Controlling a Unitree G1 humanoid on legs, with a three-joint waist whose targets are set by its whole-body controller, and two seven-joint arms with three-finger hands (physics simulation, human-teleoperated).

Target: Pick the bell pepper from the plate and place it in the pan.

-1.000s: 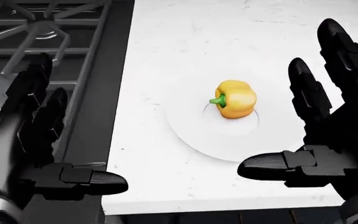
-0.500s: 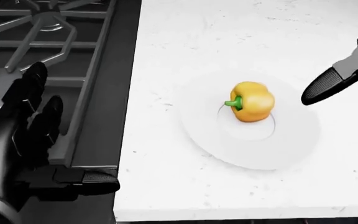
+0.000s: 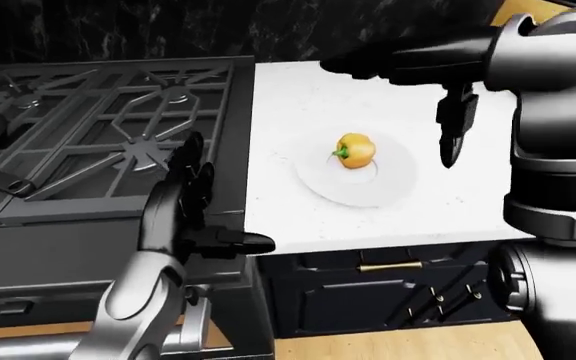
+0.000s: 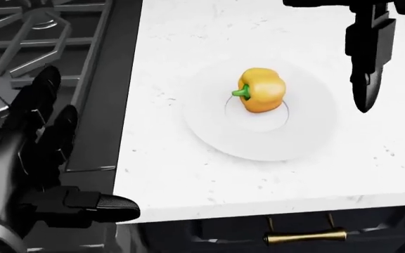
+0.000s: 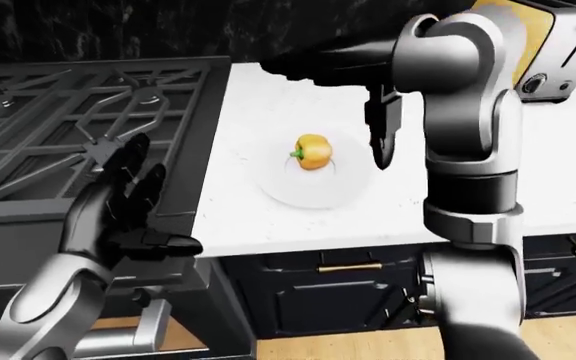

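One bell pepper [image 4: 262,90], one plate [image 4: 209,132], two robot hands — left [image 4: 37,158], right [image 3: 423,71] — one toaster [image 5: 548,45].

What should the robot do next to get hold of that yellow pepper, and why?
Probably shift the right hand toward the view's left and lower it over the bell pepper. Its fingers hang open beside the plate, touching nothing, and the pepper lies untouched at the plate's middle. The left hand waits open by the stove.

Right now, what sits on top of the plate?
Only the yellow bell pepper lies on the white plate, stem toward the stove. Its underside is hidden.
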